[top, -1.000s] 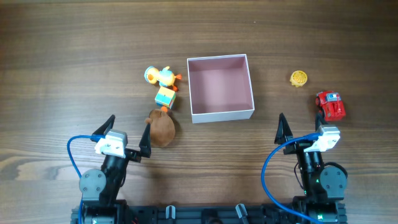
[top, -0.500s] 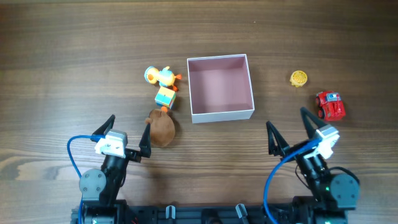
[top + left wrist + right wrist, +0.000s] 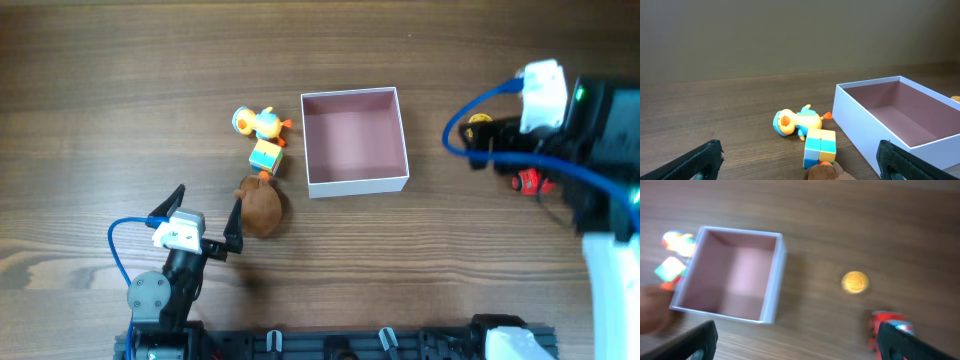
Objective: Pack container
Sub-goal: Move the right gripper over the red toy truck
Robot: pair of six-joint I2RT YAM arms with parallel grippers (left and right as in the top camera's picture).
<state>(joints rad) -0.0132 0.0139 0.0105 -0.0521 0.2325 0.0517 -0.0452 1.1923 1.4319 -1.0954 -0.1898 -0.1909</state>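
The container (image 3: pixel 357 183), a square white box with a pink inside, stands empty at the table's middle; it also shows in the left wrist view (image 3: pixel 867 131) and in the right wrist view (image 3: pixel 774 287). My left gripper (image 3: pixel 206 204) is open and empty, low near the front, just left of a brown plush toy (image 3: pixel 261 208). My right gripper (image 3: pixel 497 148) is open and empty, raised high over the right side, partly hiding a yellow round toy (image 3: pixel 481 122) and a red toy car (image 3: pixel 530 182). The right wrist view is blurred.
A yellow duck toy (image 3: pixel 262 122) and a colourful cube (image 3: pixel 265 157) lie left of the container, the plush below them. The left wrist view shows the duck (image 3: pixel 795 122) and the cube (image 3: pixel 820 147). The right wrist view shows the yellow toy (image 3: pixel 855 282) and the car (image 3: pixel 886 325).
My right arm has lifted from the front right and swung up over the yellow toy and the red car. The left arm and the toys have not moved.
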